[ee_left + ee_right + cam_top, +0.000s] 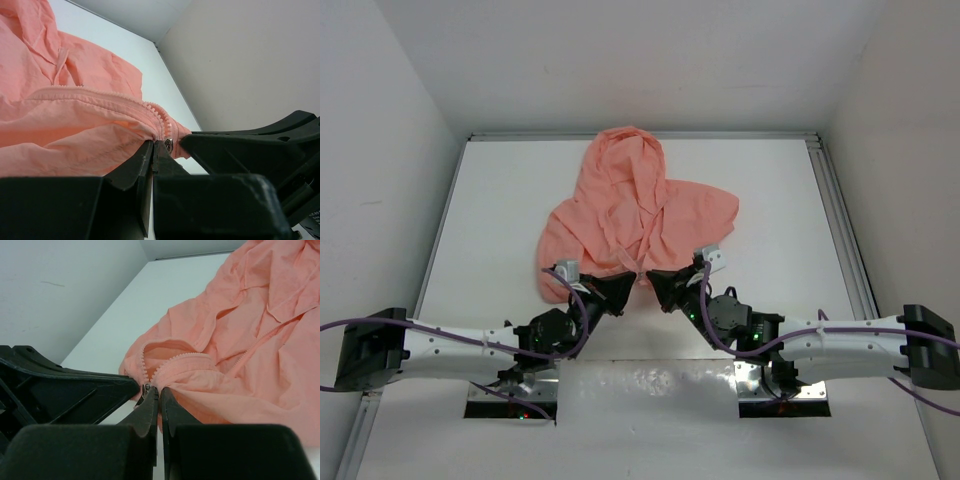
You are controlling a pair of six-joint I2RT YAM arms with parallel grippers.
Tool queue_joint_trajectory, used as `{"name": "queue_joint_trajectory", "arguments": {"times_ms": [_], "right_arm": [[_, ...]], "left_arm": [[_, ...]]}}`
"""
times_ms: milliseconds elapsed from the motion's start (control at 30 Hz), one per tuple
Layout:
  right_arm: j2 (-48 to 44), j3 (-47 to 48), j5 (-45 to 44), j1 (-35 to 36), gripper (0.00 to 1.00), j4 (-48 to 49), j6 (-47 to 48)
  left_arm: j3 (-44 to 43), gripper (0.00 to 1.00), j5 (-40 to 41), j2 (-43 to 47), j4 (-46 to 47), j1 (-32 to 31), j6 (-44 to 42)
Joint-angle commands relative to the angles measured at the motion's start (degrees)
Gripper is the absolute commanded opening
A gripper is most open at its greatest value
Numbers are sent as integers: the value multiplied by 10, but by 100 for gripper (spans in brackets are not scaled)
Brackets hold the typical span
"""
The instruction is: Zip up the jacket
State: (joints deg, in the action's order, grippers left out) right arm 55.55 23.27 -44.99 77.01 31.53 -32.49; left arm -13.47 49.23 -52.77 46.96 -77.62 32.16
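White walls box in a white table [500, 200], and the jacket [640, 200] lies spread on it, salmon pink, hood pointing away from the arms. From above, both hands meet at the jacket's near hem, tip to tip: left hand [617, 287], right hand [660, 285]. Only that high view takes in the whole jacket. The wrist cameras go close instead, showing pink zipper teeth [100, 97] gaping apart above the hem and a small metal slider [147, 389] at the bottom of the jacket's front. The left hand is pinched tight on the fabric by that slider, and the right is clamped narrow on the hem just beside it. A drawstring [60, 62] hangs further up the jacket.
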Motion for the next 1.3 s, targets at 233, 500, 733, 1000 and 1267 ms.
{"name": "queue_joint_trajectory", "arguments": {"times_ms": [233, 500, 733, 1000, 1267], "right_arm": [[2, -3, 0, 2, 0, 72, -1], [3, 18, 17, 1, 0, 72, 7], [33, 73, 46, 1, 0, 40, 6], [34, 119, 69, 1, 0, -13, -13], [19, 143, 75, 1, 0, -99, -41]], "left_arm": [[-9, 0, -46, 10, 16, 5, 26], [-14, 0, -84, 52, -21, 4, 36], [4, 0, -89, 88, -116, 4, 107], [12, 0, -69, 140, -206, 4, 159], [-4, 0, -51, 152, -245, 5, 157]]}}
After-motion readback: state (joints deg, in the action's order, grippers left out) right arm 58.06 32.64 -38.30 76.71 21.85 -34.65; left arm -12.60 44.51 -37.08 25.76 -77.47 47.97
